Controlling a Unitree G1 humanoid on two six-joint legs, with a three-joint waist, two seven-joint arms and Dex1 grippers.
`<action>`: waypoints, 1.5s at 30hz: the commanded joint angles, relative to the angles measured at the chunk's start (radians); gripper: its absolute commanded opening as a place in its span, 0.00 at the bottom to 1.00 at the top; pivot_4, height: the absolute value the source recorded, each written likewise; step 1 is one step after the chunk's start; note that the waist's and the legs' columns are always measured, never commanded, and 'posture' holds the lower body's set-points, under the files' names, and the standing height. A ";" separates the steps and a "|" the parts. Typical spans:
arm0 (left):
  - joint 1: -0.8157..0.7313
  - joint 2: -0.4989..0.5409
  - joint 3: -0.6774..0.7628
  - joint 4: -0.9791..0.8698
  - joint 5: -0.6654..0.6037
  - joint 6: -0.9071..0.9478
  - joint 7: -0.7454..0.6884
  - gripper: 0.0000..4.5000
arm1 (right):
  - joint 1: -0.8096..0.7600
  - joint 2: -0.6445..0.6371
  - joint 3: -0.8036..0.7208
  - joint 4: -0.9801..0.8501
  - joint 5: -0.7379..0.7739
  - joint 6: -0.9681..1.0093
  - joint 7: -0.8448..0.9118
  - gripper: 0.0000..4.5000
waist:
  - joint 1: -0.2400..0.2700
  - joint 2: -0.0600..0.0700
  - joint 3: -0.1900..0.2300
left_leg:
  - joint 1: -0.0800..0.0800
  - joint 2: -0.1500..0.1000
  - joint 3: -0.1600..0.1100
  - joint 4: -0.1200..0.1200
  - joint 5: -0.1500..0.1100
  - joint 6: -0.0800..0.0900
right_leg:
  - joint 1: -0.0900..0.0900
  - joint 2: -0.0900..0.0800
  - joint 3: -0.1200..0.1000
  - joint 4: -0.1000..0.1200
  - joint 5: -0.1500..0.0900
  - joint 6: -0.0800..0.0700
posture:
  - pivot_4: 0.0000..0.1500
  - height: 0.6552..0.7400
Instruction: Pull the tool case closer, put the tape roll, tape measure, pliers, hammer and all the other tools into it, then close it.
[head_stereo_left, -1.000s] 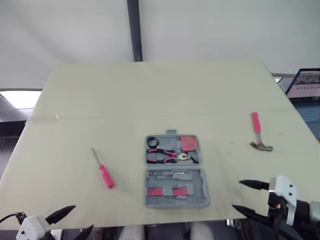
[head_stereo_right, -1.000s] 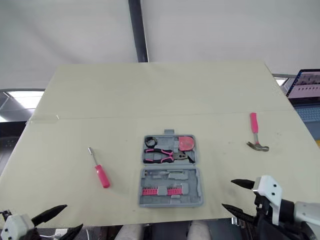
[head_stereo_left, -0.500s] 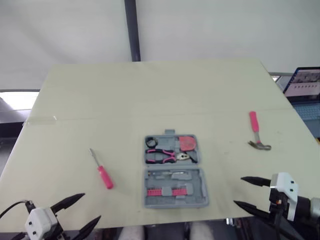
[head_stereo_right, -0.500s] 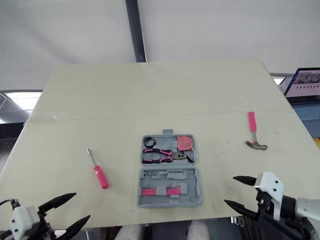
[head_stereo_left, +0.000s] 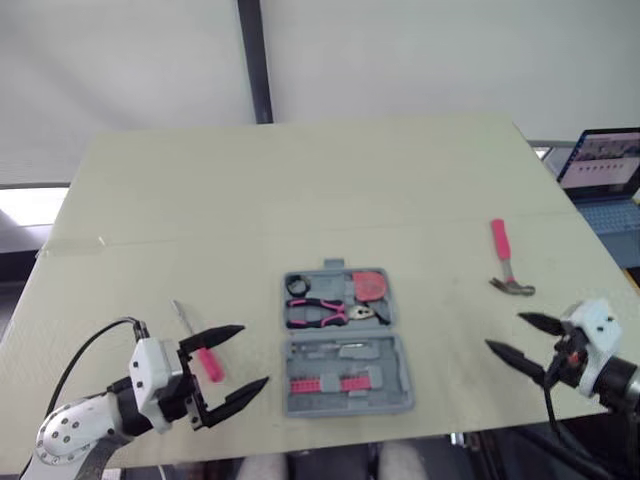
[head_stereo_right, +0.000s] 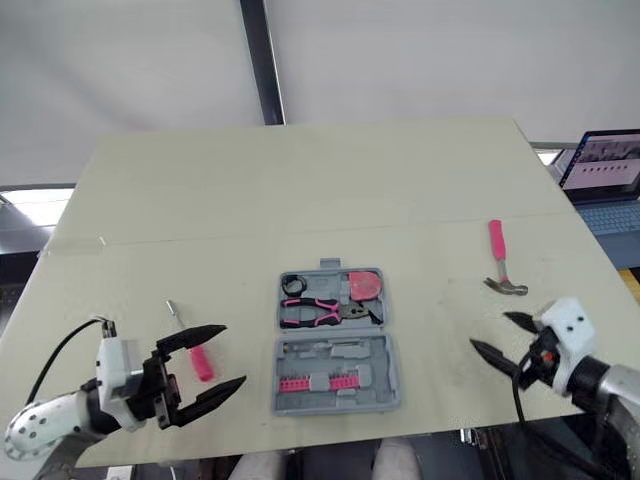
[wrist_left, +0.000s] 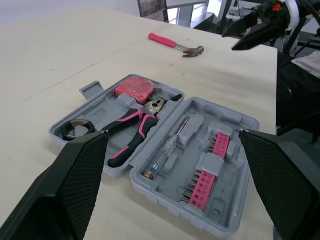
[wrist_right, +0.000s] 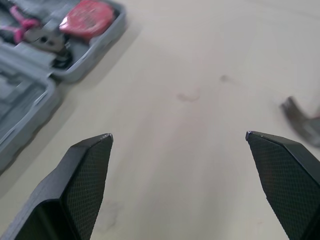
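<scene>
- Left gripper (head_stereo_left: 255, 354): fingers spread wide, empty.
- Right gripper (head_stereo_left: 503, 331): fingers apart, empty.
- Screwdriver (head_stereo_left: 212, 368): on the table, well below the left gripper.
- Tool case (head_stereo_left: 405, 385): open, between both grippers; holds pliers (head_stereo_left: 325, 312), tape measure (head_stereo_left: 370, 286), tape roll (head_stereo_left: 299, 286).
- Hammer (head_stereo_left: 505, 268): just beyond the right gripper.

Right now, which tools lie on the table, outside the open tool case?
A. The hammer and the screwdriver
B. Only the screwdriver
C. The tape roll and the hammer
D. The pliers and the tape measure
A: the hammer lies on the table to the right of the tool case and the screwdriver to its left, while the pliers, tape measure and tape roll sit inside it.
</scene>
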 joint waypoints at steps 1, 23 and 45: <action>0.002 -0.001 -0.019 -0.027 0.005 -0.005 0.010 0.99 | -0.124 -0.005 -0.019 0.025 0.026 0.198 -0.154 1.00 | 0.003 0.001 0.000 | 0.000 0.000 0.000 0.000 0.000 0.000 | -0.001 0.000 0.000 0.000 0.000 0.000 | 1.00 1.00; 0.058 -0.046 -0.072 -0.097 0.074 -0.021 0.132 0.99 | -0.910 0.036 0.251 0.979 -0.234 0.229 -0.361 1.00 | -0.012 0.004 0.000 | -0.002 0.000 0.002 -0.001 0.000 0.000 | -0.004 0.000 0.001 0.001 0.000 0.000 | 1.00 1.00; -0.054 -0.009 -0.107 -0.248 0.036 0.211 0.274 1.00 | -0.958 0.060 0.281 1.153 -0.306 0.162 -0.344 0.62 | -0.024 0.004 0.000 | -0.002 0.000 0.002 -0.001 0.000 0.000 | -0.004 0.000 0.001 0.000 0.000 0.000 | 1.00 1.00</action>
